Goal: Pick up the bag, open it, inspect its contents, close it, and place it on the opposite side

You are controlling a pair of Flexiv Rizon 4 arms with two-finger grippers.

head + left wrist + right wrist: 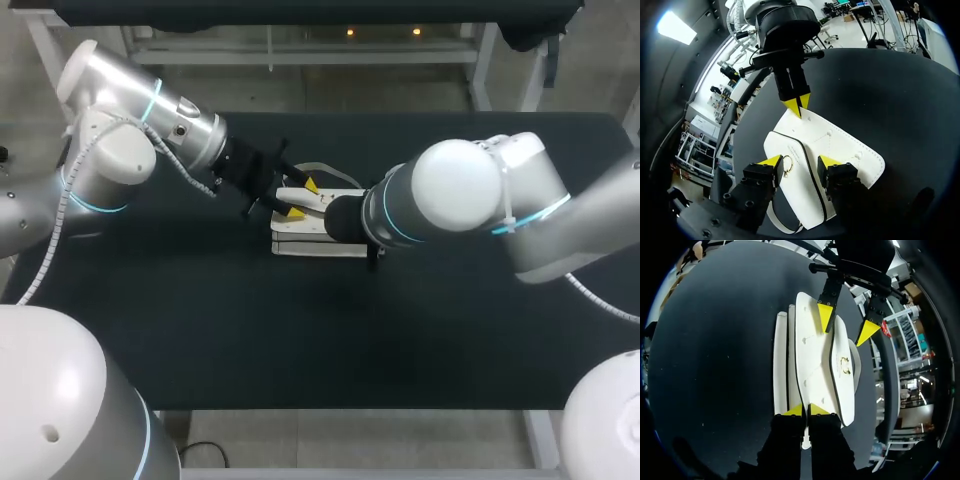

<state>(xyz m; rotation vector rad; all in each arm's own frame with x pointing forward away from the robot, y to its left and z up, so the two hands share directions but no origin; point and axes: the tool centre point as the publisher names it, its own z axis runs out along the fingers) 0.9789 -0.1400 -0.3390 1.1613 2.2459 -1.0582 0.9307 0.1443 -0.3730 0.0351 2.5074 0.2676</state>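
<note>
1. Left arm (130, 130) comes in from the far left and reaches toward the counter's (300, 340) middle.
2. Left end effector (800, 161) is about half open and hangs over the left end of the bag (840, 145). It grips nothing. In the left wrist view, one yellow tip sits just beside the gold ring (787, 167) and the other is over the white flap.
3. The white bag with dark seam lines lies flat at mid counter, a bit to the far side, between the two end effectors. The flap is down. In the right wrist view, the strap (856, 365) loops out along the far side, next to the ring clasp.
4. Right end effector (806, 411) is at the bag's right end. Its tips are pressed nearly together, pinching the thin edge of the flap.
5. Right arm (470, 195) comes in from the right. Its bulk covers the bag's right end in the head view.
</note>
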